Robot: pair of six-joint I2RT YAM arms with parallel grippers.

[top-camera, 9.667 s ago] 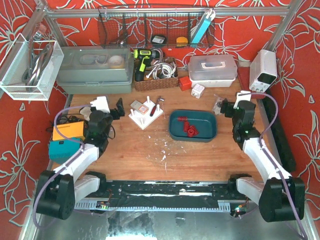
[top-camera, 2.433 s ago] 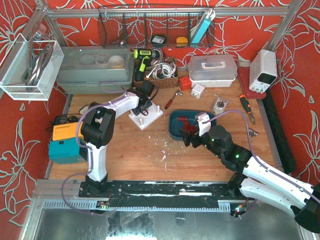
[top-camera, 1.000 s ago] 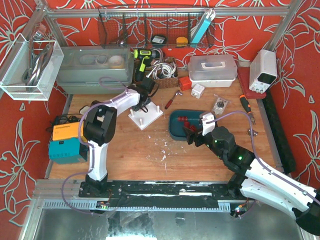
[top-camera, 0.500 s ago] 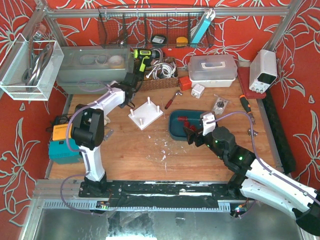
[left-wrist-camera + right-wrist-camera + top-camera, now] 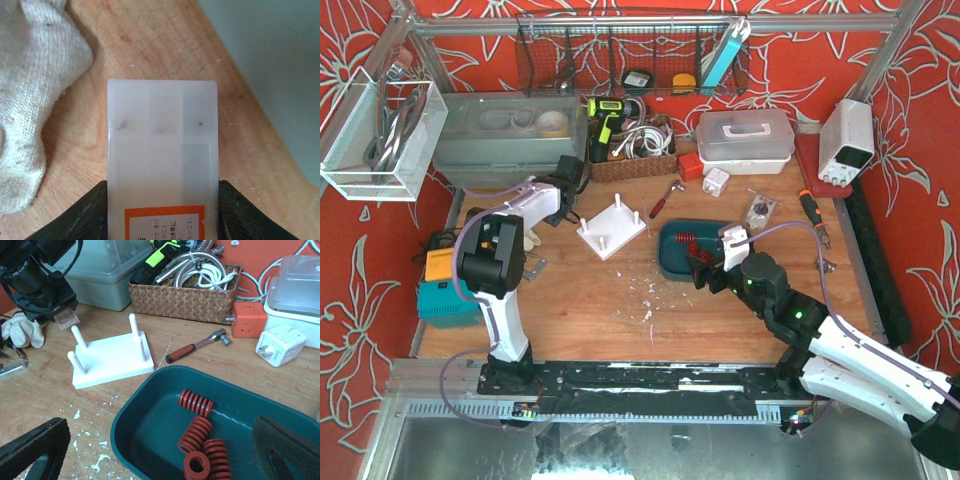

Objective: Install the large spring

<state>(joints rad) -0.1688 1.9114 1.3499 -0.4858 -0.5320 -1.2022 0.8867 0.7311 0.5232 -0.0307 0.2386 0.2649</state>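
Large spring: it is among the red springs lying loose inside the teal tray. None is gripped and none is on a peg. I cannot say for certain which one is the large one.
Right gripper: the jaws are spread wide and hold nothing. It hangs over the tray's near rim, with the springs between and ahead of the fingers.
Left gripper: it is clamped on a small translucent plastic box with an orange label, well left of the tray and beyond it.
Peg board: white with four upright pegs, all bare. It sits just left of the tray.
Step in hand: I judge it to be picking the spring out of the tray.
Doing it well: I want to single out one coil and close across its sides, not its ends. The neighbouring springs lie close, so I should come down clear of them and of the tray wall. Then I carry it left of the tray and lower it with its bore lined up over a peg.
Right wrist view only: shows each spring's lie, including one seen end-on at the tray's near side, and a ratchet beyond the tray.
Top view only: shows both arms together and how far the left gripper is from the tray.
Left wrist view only: shows the box in the grip, a glove and a grey bin. The tray is not in this view.
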